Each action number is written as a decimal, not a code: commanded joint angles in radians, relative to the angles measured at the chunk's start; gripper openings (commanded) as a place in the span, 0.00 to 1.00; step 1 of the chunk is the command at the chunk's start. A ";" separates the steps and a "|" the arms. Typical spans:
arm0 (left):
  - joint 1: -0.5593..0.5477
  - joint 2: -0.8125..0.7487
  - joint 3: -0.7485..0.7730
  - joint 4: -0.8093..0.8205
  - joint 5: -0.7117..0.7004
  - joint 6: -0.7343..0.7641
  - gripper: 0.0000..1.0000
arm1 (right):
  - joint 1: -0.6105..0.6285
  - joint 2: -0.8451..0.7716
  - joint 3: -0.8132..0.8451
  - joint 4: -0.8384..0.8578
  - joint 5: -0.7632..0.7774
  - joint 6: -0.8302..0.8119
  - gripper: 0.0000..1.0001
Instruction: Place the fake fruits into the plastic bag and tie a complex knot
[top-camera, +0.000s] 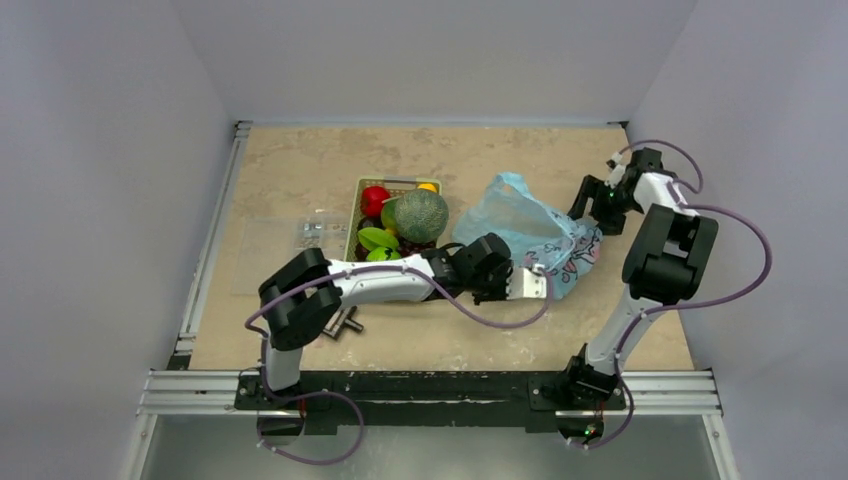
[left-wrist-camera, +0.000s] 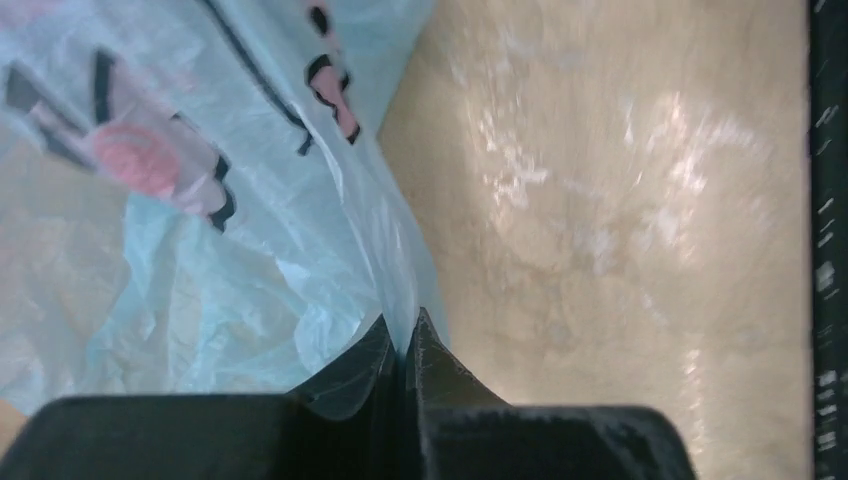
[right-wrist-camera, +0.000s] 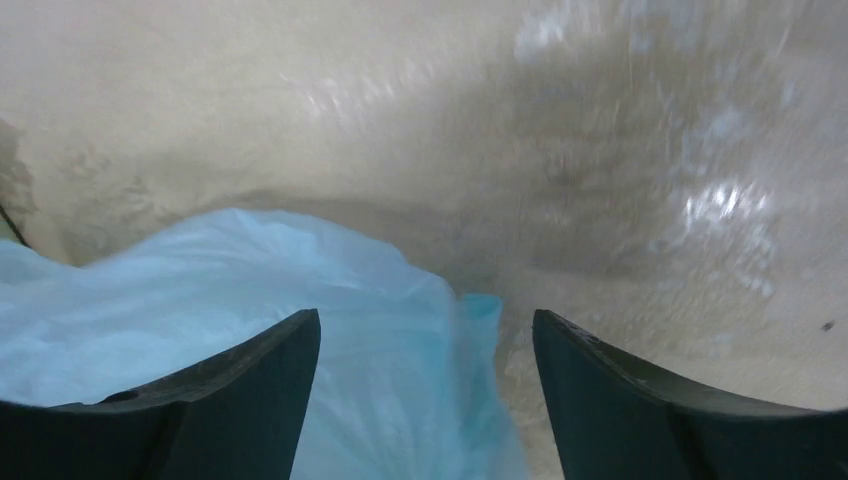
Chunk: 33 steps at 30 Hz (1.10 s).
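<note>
Film of the bag (top-camera: 520, 225) was seen pinched at its near edge between the clenched fingers of the left hand (left-wrist-camera: 405, 342), whose arm was stretched across the bench (top-camera: 300, 170) from the left. The right hand (right-wrist-camera: 425, 320) was released, its fingers spread wide just above the far right edge of the bag. In the wrist view blue film was seen below and between them, but no contact could be made out.

The bag was thus bracketed, with the left hand at its near side and the right hand at its far right side, and its crumpled body was spread slack on the bench between them. The fruits (top-camera: 405, 215) were not yet bagged. They were piled in the basket (top-camera: 392, 181), just left of the bag and behind the left forearm.

The step in hand was judged to be the opening of the bag's mouth. The coming move was taken to turn on the free right hand being lowered onto the edge opposite the left grip, so that the edges could be drawn apart. The basket was placed nearer the left arm, and it was separated from the right hand by the bag.
</note>
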 joint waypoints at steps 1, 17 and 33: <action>0.102 -0.062 0.157 -0.057 0.223 -0.429 0.00 | -0.015 -0.030 0.200 -0.061 -0.104 -0.051 0.90; 0.329 0.026 0.238 0.275 0.488 -1.200 0.00 | -0.229 -0.241 0.457 -0.605 -0.254 -0.521 0.99; 0.329 0.028 0.224 0.300 0.540 -1.189 0.00 | 0.049 -0.325 0.012 -0.194 -0.350 -0.320 0.99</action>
